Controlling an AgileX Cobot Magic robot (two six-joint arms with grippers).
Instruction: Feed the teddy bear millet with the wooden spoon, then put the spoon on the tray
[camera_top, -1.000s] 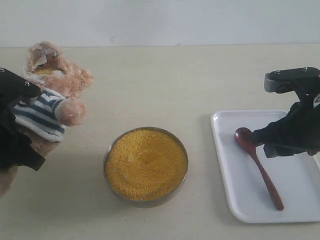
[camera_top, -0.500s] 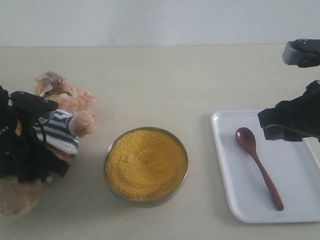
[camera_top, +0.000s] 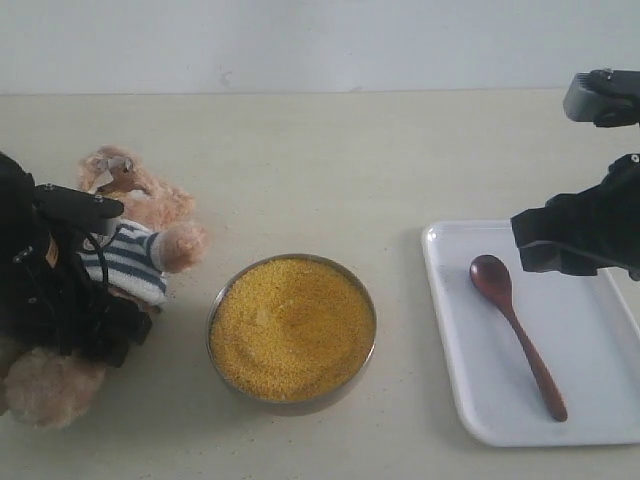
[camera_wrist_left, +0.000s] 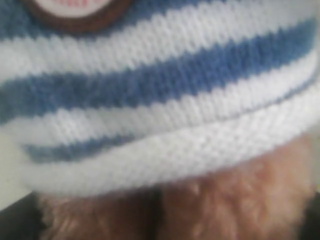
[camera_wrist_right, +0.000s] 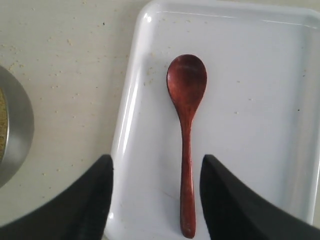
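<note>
The teddy bear lies on the table at the left, head toward the back, with my left gripper over its striped body and opening to release it. Its blue-and-white shirt and brown fur fill the left wrist view and hide the fingers. The millet is heaped in the metal bowl at the centre. On the white tray at the right lies the wooden spoon, bowl end toward the back. My right gripper hovers open over the tray's far end, its fingers either side of the spoon handle, apart from it.
Loose millet grains are scattered on the table between the metal bowl and the tray, and a few lie on the tray. A pale wall runs along the table's far edge.
My left arm has lowered the teddy bear from the air onto the table. My right gripper has lifted up and back off the spoon, which stays on the tray.
</note>
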